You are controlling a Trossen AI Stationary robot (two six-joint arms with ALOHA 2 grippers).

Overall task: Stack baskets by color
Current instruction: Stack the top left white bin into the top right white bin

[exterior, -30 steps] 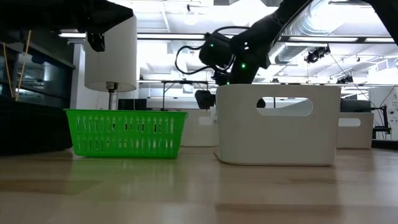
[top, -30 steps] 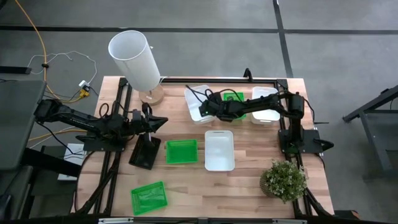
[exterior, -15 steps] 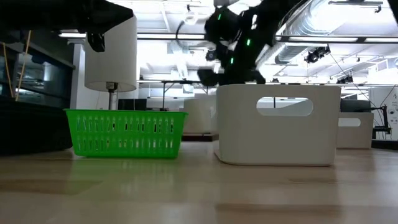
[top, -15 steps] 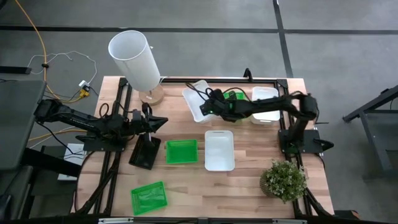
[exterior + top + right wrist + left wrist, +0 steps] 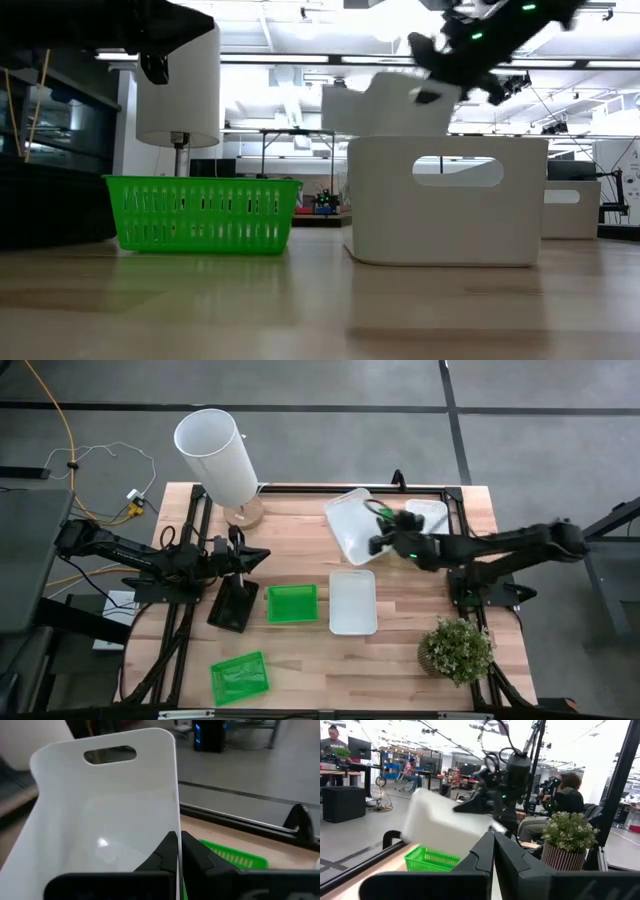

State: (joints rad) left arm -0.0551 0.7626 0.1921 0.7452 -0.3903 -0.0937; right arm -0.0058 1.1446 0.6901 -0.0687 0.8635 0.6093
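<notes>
From above, the right gripper (image 5: 378,543) sat over the desk (image 5: 300,650) toward one o'clock, its fingers clenched on the wall of a white basket (image 5: 352,525) that was lifted and tilted. A second white basket (image 5: 352,601) lay flat near the centre, a third (image 5: 432,512) toward two o'clock beside the arm, a green basket (image 5: 292,603) just at nine o'clock of the central white one, and another green basket (image 5: 240,677) down at seven o'clock. A black mesh basket (image 5: 233,605) lay just under the left gripper (image 5: 243,557), which waited at nine o'clock with its fingers clenched and holding nothing.

Only the overhead view showed the tall white cylinder (image 5: 217,455) at eleven o'clock and the potted plant (image 5: 456,650) at four o'clock together.

The table-level view showed what the overhead could not: the held white basket (image 5: 385,108) hung clear in the air above the resting white basket (image 5: 445,200), with the green basket (image 5: 203,213) beside it on the desk.

The right wrist view alone showed the fingers (image 5: 167,851) pinching the basket's thin wall (image 5: 176,795), its oval handle slot (image 5: 110,755), and a green basket (image 5: 235,854) beyond it on the desk.

The left wrist view showed seated people (image 5: 562,795) in the room behind.

No writing or label could be read on anything.
</notes>
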